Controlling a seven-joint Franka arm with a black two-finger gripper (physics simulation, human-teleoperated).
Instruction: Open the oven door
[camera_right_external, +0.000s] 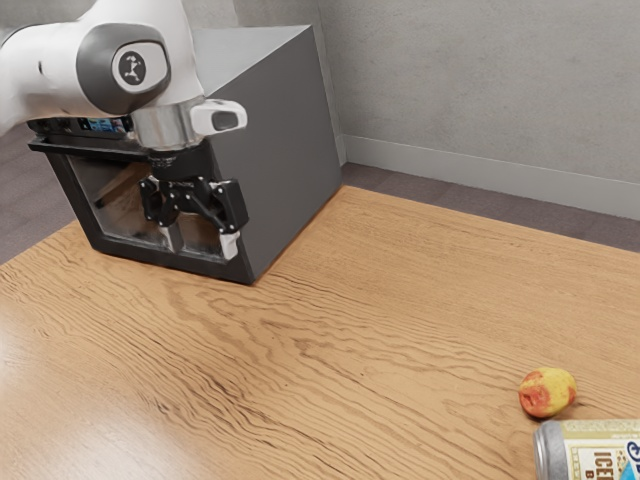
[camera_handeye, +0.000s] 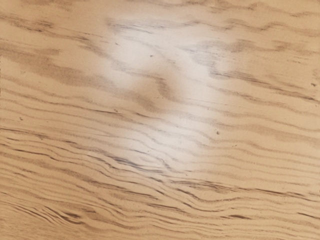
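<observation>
In the exterior view my gripper (camera_right_external: 200, 241) points downward in front of the oven (camera_right_external: 285, 130), its two fingertips well apart with nothing seen between them. The oven is a dark grey box with a glass-fronted door (camera_right_external: 170, 261), which looks shut. A dark handle bar (camera_right_external: 75, 148) runs along the door's top edge, toward the exterior view's left. My hand and wrist cover part of the door and the right end of the bar. Whether the gripper touches the door I cannot tell.
The wooden table (camera_right_external: 330, 330) spreads around the oven, and its grain lies under my hand in the wrist view (camera_handeye: 160, 200). A red-yellow fruit (camera_right_external: 547, 392) and a can (camera_right_external: 590, 452) lie at the exterior view's lower right. A grey wall stands behind.
</observation>
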